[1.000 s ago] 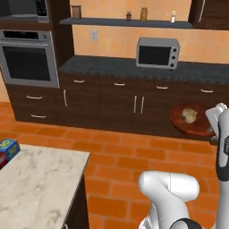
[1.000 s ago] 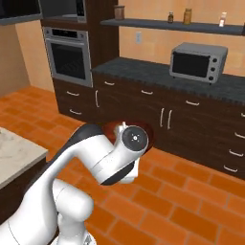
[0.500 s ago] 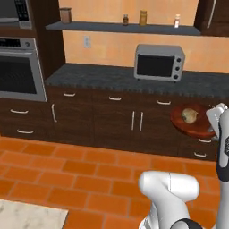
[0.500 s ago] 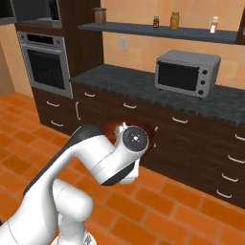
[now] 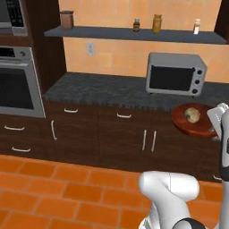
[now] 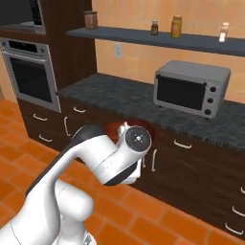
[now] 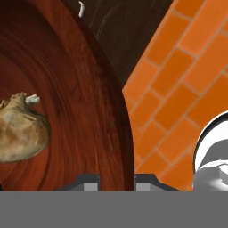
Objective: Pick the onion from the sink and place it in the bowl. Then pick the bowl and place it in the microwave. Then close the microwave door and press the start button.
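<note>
The reddish-brown bowl [image 5: 184, 121] hangs in the air in front of the dark cabinets, with the onion [image 5: 192, 115] lying inside it. My gripper [image 5: 214, 129] is shut on the bowl's right rim. In the hand view the rim [image 7: 111, 107] runs down between my fingertips [image 7: 116, 183], and the tan onion [image 7: 20, 129] rests on the bowl's floor at left. From the right base, my arm hides most of the bowl [image 6: 114, 128]. The microwave [image 5: 12, 17] shows as a corner at top left, above the steel oven. The sink is out of view.
A silver toaster oven [image 5: 175, 74] stands on the dark counter [image 5: 103, 91]. A steel wall oven [image 5: 15, 85] sits at left in a tall cabinet. A shelf [image 5: 134, 35] with jars runs above. Dark drawers and doors line the counter front over an orange tile floor [image 5: 58, 192].
The whole scene has slid and grown in both base views, so the base has moved toward the counter. The bowl and onion stay in the same place relative to my arm.
</note>
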